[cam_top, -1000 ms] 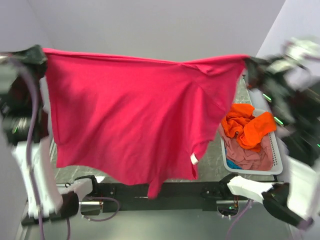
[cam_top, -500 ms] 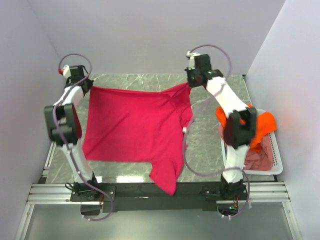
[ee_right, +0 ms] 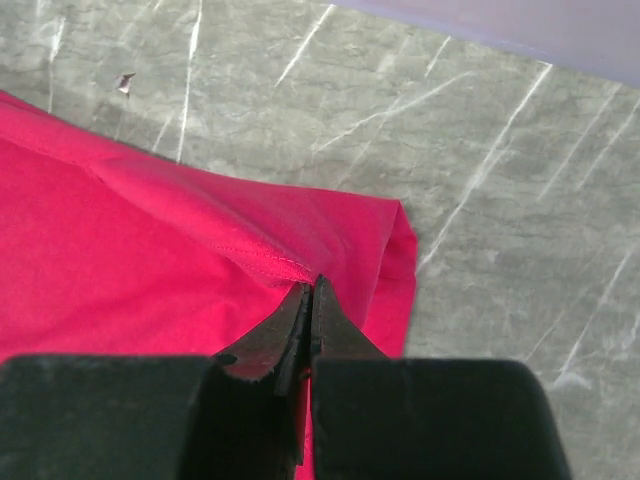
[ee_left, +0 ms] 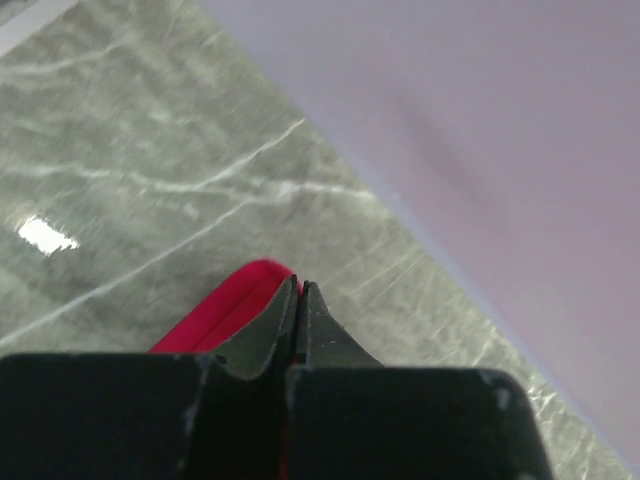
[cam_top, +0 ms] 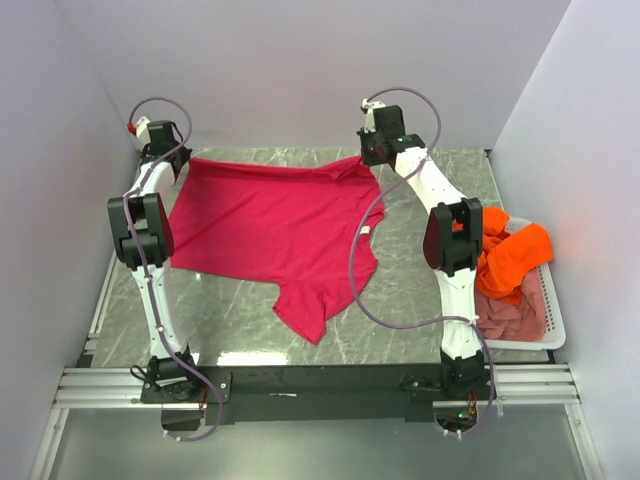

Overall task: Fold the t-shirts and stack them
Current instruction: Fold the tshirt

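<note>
The crimson-magenta t-shirt lies spread on the marble table, its far edge stretched between both grippers. My left gripper is shut on its far left corner, a red fold showing beside the closed jaws. My right gripper is shut on its far right corner, the jaws pinching the cloth near a seam. A part of the shirt trails toward the near edge. The orange t-shirt and a pink-red one lie in the basket; no teal-blue one shows.
The white plastic basket stands at the table's right edge. The back wall is close behind both grippers, and side walls flank the table. Both arms reach far across the table.
The shirt hung high between the raised grippers. Both arms have swung down and toward the back wall, laying the shirt flat on the table, still gripped at its far corners.
</note>
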